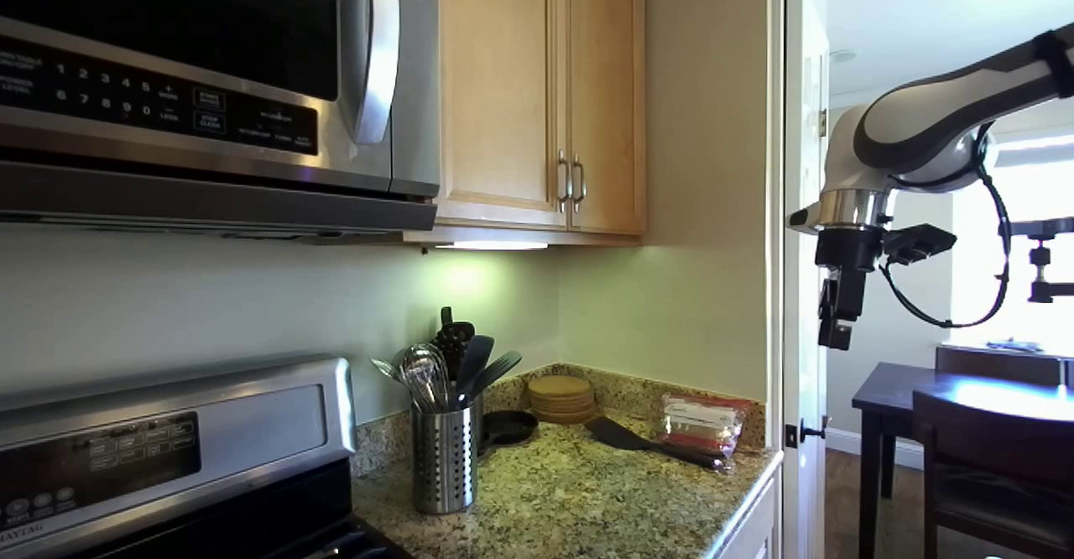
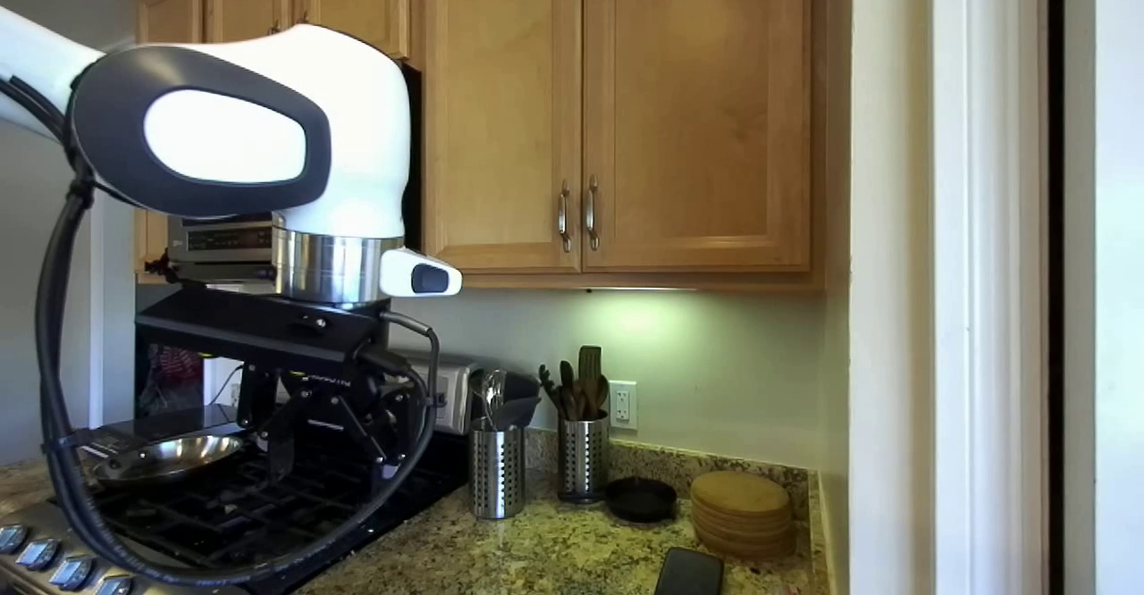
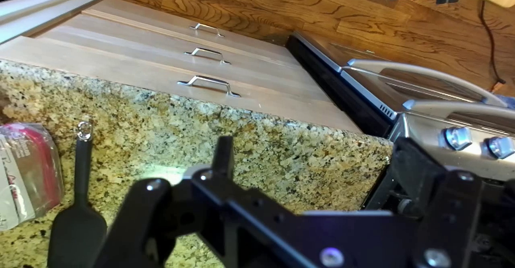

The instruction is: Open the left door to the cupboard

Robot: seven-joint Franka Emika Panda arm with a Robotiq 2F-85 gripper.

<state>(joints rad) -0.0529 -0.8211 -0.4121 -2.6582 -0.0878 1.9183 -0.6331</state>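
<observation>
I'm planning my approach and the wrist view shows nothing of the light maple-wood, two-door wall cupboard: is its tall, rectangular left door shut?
Observer: Yes, in both exterior views the tall, rectangular, light maple-wood left door looks closed.
Operator: Where on it is there something to grip?
Observer: There is a slim, vertical, silver metal bar handle low down, near the door's right edge.
Operator: Am I touching that?
Observer: No, in an exterior view the black, two-fingered pincer hangs well apart from it.
</observation>
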